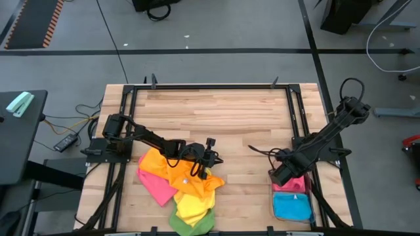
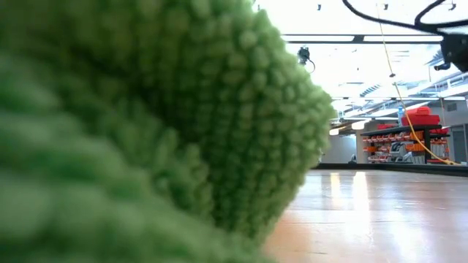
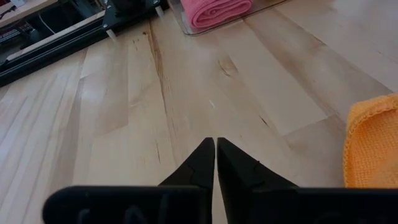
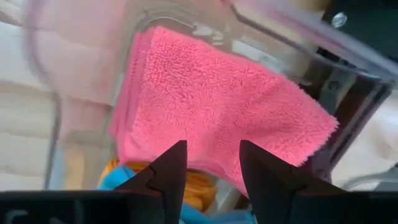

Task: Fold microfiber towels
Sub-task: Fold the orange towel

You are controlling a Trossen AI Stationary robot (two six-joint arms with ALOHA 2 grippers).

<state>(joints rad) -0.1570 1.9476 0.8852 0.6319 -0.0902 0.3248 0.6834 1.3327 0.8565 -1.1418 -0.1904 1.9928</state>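
A loose pile of towels lies on the table's near left: orange (image 1: 157, 164), pink (image 1: 156, 187), yellow (image 1: 190, 204) and green (image 1: 197, 225). The green towel (image 2: 146, 124) fills most of the low view. My left gripper (image 1: 211, 156) is shut and empty over bare wood at the pile's right edge; the orange towel (image 3: 373, 146) lies beside it. My right gripper (image 4: 212, 149) is open over the folded pink towel (image 4: 211, 99), which lies in the clear bin (image 1: 274, 196) on top of other folded towels; a blue one (image 1: 292, 207) shows.
The bin stands at the table's near right, under my right gripper (image 1: 283, 174). Bare wood (image 1: 223, 111) stretches across the table's middle and far half. A black frame (image 1: 210, 86) runs round the table's edges. The bin with the pink towel (image 3: 217, 11) also shows in the left wrist view.
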